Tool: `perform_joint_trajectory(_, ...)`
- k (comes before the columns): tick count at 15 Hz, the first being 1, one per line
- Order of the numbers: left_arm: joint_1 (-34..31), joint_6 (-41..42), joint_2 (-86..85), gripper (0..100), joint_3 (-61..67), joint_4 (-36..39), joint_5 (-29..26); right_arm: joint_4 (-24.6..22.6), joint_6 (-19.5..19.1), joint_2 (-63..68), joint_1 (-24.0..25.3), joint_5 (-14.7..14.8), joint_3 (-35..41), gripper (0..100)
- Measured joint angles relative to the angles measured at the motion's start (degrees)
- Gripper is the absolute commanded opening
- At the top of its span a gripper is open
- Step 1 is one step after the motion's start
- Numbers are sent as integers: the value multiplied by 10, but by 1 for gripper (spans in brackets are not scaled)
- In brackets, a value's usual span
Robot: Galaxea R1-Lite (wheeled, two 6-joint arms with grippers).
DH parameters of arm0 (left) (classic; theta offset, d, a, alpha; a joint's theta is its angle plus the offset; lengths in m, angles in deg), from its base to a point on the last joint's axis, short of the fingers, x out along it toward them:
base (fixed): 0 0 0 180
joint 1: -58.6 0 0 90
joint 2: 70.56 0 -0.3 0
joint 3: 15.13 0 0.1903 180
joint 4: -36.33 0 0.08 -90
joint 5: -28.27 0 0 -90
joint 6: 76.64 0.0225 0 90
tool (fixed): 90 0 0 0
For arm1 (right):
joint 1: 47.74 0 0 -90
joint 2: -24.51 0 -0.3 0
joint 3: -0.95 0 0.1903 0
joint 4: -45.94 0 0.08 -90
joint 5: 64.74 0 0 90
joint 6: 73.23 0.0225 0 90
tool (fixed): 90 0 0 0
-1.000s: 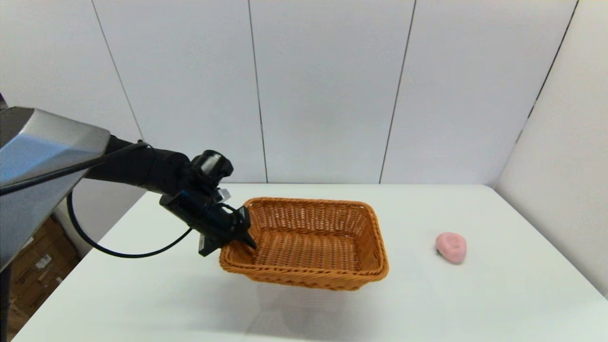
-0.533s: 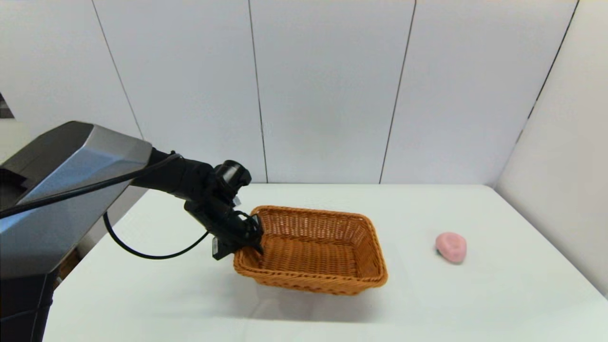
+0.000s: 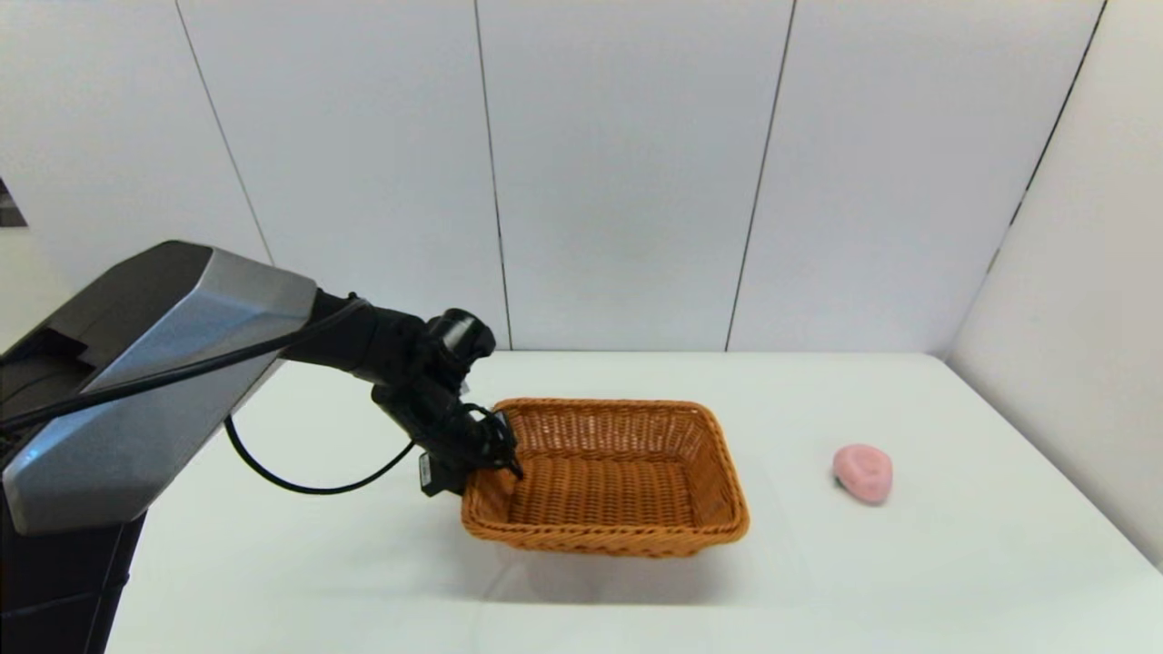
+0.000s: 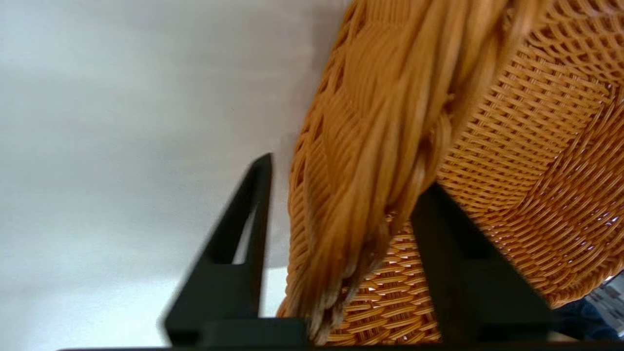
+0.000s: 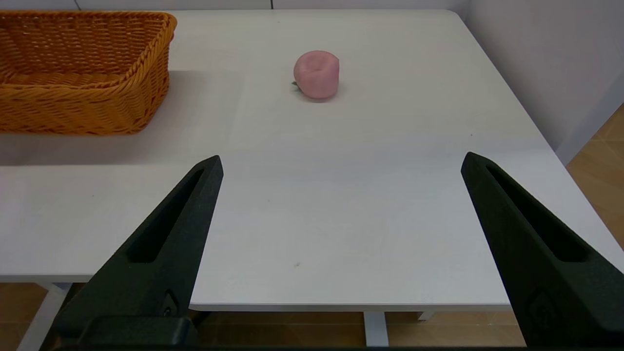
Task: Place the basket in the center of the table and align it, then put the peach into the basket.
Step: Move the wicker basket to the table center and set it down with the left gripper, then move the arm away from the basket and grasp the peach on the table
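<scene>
Head view — one basket (image 3: 627, 481), one peach (image 3: 863, 473).

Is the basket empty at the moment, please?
Empty: the basket shows only bare weave inside, and the peach lies on the table.

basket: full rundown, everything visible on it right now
The basket is rectangular, orange-brown woven wicker with flared sides, a braided rim and no handle, and it is empty. It sits upright and roughly level near the middle of the table, a shadow beneath it; whether its base touches the tabletop cannot be told. The left gripper is partly open around its left rim, one finger inside and one outside the wall. The peach lies apart, to its right.
</scene>
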Motion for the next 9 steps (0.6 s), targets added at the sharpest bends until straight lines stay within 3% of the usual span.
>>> perform_joint_trajectory(4, -30, 16, -40, 100, 1, 0, 7, 0, 0, 0, 0, 0, 0, 100)
perform_joint_trajectory(9, -136, 87, -177, 100, 30, -10, 9, 0, 0, 0, 0, 0, 0, 100)
